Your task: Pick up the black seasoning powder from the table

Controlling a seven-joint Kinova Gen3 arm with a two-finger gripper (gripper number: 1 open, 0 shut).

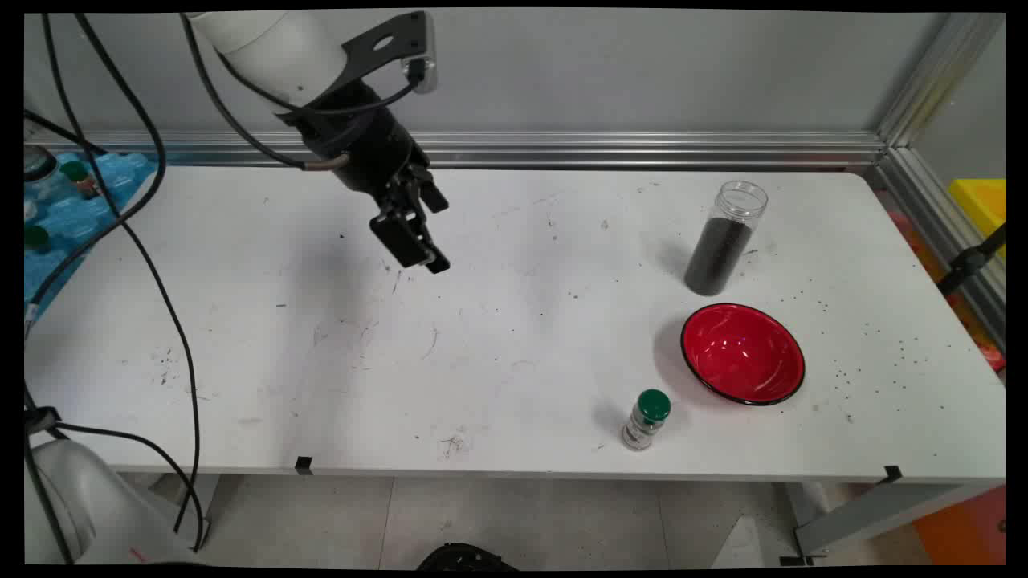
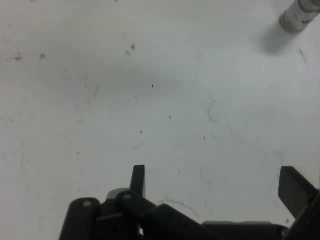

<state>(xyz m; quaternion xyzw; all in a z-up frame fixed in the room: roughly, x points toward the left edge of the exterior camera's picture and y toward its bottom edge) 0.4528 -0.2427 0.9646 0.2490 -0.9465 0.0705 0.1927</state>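
End effector (image 1: 418,241) spread, empty, above table (image 1: 321,361) — green-capped bottle (image 1: 646,420) well apart.

A broad bare stretch of the white table (image 1: 337,361) is left free at left and centre. Passage on the right is blocked by a clear jar (image 1: 721,238), red bowl (image 1: 743,353) and green-capped bottle (image 1: 646,419).

The white arm (image 1: 265,40) is reaching in from the upper left, its black gripper (image 1: 418,249) hanging above the surface, jaws standing wide apart and empty.
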